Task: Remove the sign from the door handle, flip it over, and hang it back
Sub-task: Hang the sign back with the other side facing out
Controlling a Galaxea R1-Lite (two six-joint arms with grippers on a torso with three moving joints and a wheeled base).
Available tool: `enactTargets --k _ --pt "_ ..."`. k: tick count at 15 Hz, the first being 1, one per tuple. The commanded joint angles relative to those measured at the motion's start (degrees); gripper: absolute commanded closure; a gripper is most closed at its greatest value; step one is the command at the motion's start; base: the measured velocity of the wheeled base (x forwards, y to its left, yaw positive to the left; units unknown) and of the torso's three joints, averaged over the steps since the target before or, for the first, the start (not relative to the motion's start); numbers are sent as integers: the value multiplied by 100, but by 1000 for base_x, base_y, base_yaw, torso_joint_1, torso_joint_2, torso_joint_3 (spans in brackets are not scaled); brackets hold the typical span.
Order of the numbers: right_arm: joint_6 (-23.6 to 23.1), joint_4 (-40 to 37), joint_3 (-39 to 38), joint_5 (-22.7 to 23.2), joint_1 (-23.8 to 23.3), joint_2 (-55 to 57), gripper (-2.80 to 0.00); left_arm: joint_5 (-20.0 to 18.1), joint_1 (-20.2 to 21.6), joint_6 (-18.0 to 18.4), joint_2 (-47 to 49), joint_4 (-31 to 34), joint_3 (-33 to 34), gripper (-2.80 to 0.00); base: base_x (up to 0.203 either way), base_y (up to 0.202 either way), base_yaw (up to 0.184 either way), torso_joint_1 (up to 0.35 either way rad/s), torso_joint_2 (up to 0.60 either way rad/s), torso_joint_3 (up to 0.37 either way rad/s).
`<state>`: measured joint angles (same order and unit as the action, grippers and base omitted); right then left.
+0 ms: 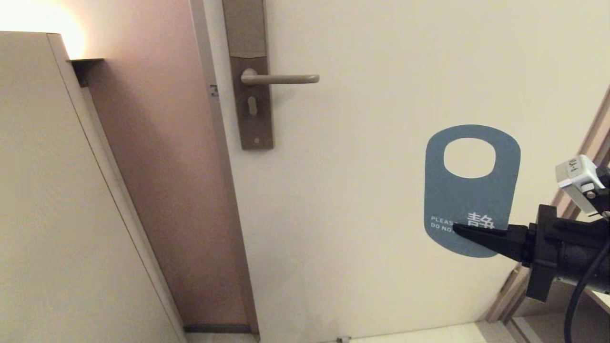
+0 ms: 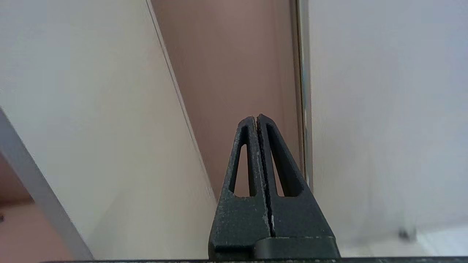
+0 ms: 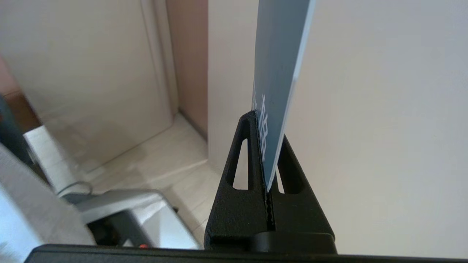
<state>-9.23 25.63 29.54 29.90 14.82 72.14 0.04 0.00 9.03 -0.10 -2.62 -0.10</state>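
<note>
The sign (image 1: 469,200) is off the handle, held upright in front of the door with its blue side and white text toward me and its oval hole at the top. My right gripper (image 1: 460,231) is shut on its lower end; the right wrist view shows the card (image 3: 278,80) edge-on between the fingers. The door handle (image 1: 281,78) is a bare beige-grey lever on a brown backplate (image 1: 252,109), up and to the left of the sign. My left gripper (image 2: 256,118) is shut and empty, seen only in its wrist view, facing the door edge.
The cream door (image 1: 381,238) fills the middle. A pinkish-brown wall (image 1: 162,190) and a cream panel (image 1: 52,214) stand at the left. A wooden door frame (image 1: 586,157) is at the right. Pale floor tiles (image 3: 157,160) lie below.
</note>
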Motion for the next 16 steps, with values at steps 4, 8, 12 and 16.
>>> enactTargets --k 4,8,12,16 --pt "16 415 -69 24 3 374 0 -30 0 32 10 52 1 0 0 0 0 0 0 0" --pt "17 1205 -242 24 3 796 0 -119 -6 125 10 112 1 0 0 0 0 0 0 0" --pt "61 1662 -223 38 3 1008 0 -277 0 269 10 288 -8 0 0 0 0 0 0 0" --pt "61 2258 -254 33 3 1308 0 -277 0 212 10 288 0 0 0 0 0 0 0 0"
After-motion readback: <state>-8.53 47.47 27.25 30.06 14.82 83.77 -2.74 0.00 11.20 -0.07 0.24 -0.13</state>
